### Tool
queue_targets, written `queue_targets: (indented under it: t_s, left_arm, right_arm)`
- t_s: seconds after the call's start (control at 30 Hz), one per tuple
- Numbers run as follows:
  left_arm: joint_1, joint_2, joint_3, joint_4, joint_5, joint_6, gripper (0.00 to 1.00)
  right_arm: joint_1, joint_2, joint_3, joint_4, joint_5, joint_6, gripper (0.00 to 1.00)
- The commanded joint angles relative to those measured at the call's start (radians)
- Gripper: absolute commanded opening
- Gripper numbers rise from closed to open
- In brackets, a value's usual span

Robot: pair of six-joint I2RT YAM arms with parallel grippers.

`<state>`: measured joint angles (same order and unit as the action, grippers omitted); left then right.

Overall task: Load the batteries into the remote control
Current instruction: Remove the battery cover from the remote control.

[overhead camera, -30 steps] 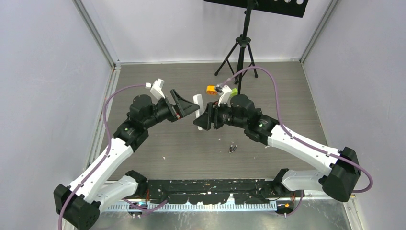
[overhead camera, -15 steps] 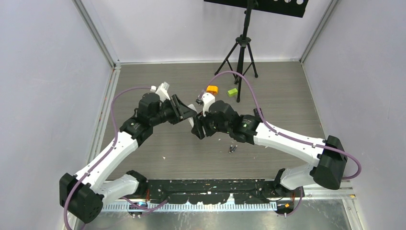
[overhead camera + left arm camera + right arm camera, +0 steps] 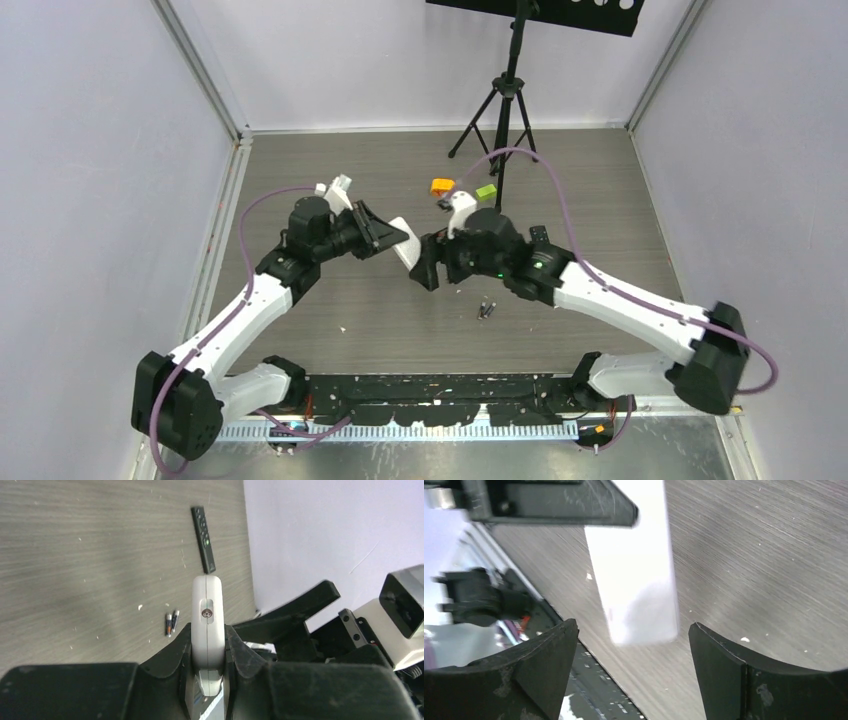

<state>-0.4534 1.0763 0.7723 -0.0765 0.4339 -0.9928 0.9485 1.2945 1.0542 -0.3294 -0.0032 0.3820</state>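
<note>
Overhead, both arms bend inward and meet mid-frame. There the left gripper (image 3: pixel 208 631) pinches the white remote (image 3: pixel 207 600) edge-on, while the right gripper (image 3: pixel 633 628) stands spread either side of its free end, not touching. Just below them the batteries (image 3: pixel 486 309) lie on the table (image 3: pixel 330 170).

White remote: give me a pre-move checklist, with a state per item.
1. Left gripper shut on white remote: ok.
2. Right gripper open, jaws clear of the remote on both sides: ok.
3. Remote held off the table: ok.
4. Batteries in sight on the table: ok for two; the others, cannot tell.
5. Remote opened up to take batteries: cannot tell.
</note>
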Motion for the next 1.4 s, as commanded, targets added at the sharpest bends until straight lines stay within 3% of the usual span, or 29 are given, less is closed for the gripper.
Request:
queue_targets:
  t_s: [0.0,0.1,0.2,0.33,0.5,0.77,1.0,1.37]
  left_arm:
    - [0.095,-0.019,-0.059,0.270,0.116,-0.085,0.00]
    - [0.124,-0.019,-0.091,0.378,0.144,-0.152,0.00]
    - [0.126,-0.025,-0.120,0.482,0.145,-0.220,0.00]
    - [0.125,-0.050,-0.148,0.603,0.127,-0.317,0.00]
    - [0.125,-0.122,-0.152,0.580,0.100,-0.330,0.00]
    - [0.126,-0.164,-0.146,0.569,0.098,-0.351,0.00]
    - [0.125,-0.157,-0.132,0.587,0.081,-0.390,0.00]
    - [0.135,-0.178,-0.121,0.557,0.027,-0.587,0.00]
  right_arm:
    - [-0.072,-0.210,-0.109,0.191,-0.159,0.224,0.87]
    - [-0.085,-0.343,-0.226,0.314,-0.032,0.394,0.90]
    - [-0.087,-0.390,-0.361,0.541,0.058,0.567,0.91]
    - [-0.087,-0.320,-0.381,0.702,0.094,0.752,0.89]
    - [-0.087,-0.242,-0.346,0.772,0.100,0.851,0.82]
    - [-0.087,-0.171,-0.330,0.862,0.061,0.911,0.53]
    - [-0.086,-0.124,-0.330,0.961,-0.047,0.919,0.43]
    - [-0.088,-0.116,-0.418,1.153,-0.170,0.780,0.12]
